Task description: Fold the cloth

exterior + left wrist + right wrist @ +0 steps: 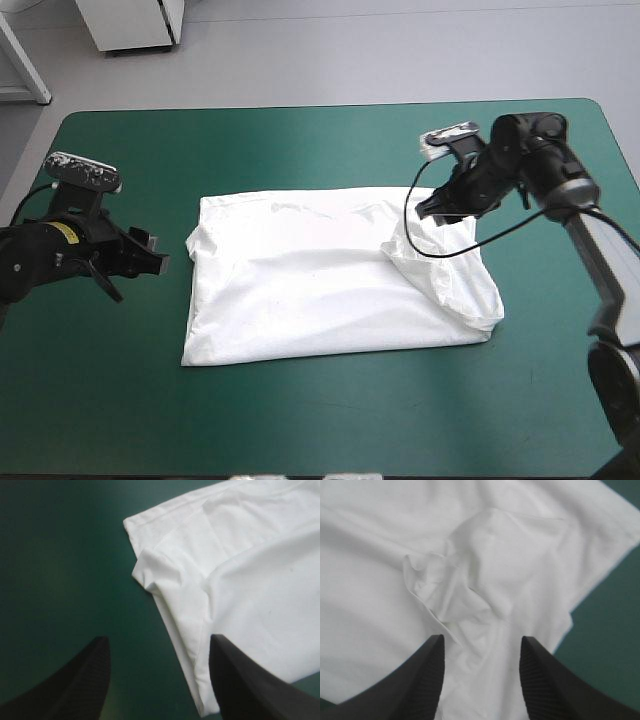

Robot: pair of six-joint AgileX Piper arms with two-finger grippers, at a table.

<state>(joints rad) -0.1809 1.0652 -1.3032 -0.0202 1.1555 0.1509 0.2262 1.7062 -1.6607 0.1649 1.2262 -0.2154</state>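
Observation:
The white T-shirt point(330, 275) lies spread on the teal-green cover, roughly rectangular, with a rumpled fold at its right end. My left gripper point(150, 255) hovers open just off the shirt's left edge; in the left wrist view the left gripper point(159, 647) has the shirt's sleeve and hem point(200, 595) ahead of it, one finger over the cloth's edge. My right gripper point(430, 208) is open above the shirt's far right corner. In the right wrist view the right gripper point(481, 645) stands over a crumpled bump of the T-shirt point(460, 590), nothing between its fingers.
The teal-green cover point(320, 420) shows bare in front of the shirt and along the far edge point(300, 140). A white cabinet point(135, 25) stands beyond the table's far left.

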